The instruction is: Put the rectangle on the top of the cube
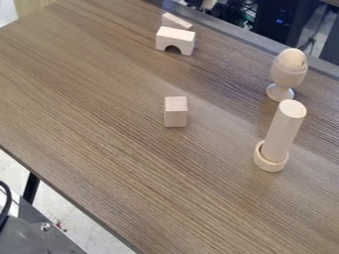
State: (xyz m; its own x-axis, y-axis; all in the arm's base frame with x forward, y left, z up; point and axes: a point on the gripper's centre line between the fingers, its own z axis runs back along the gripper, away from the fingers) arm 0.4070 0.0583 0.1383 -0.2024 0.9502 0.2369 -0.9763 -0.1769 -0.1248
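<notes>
A small light wooden block (175, 113), the cube-like one, stands alone near the middle of the brown table. Farther back, left of the table's far edge, is a rectangular wooden block (175, 40) with an arch cut into its underside. Behind its top edge shows a thin, slanted wooden piece (176, 21); whether it rests on the arched block or stands behind it, I cannot tell.
On the right, a wooden cup (288, 75) holds an egg-shaped piece (292, 60). Nearer, a tall wooden cylinder (283, 130) stands in a wooden ring (270, 162). The table (99, 99) has its near edge running diagonally at lower left, beside dark equipment (39, 233).
</notes>
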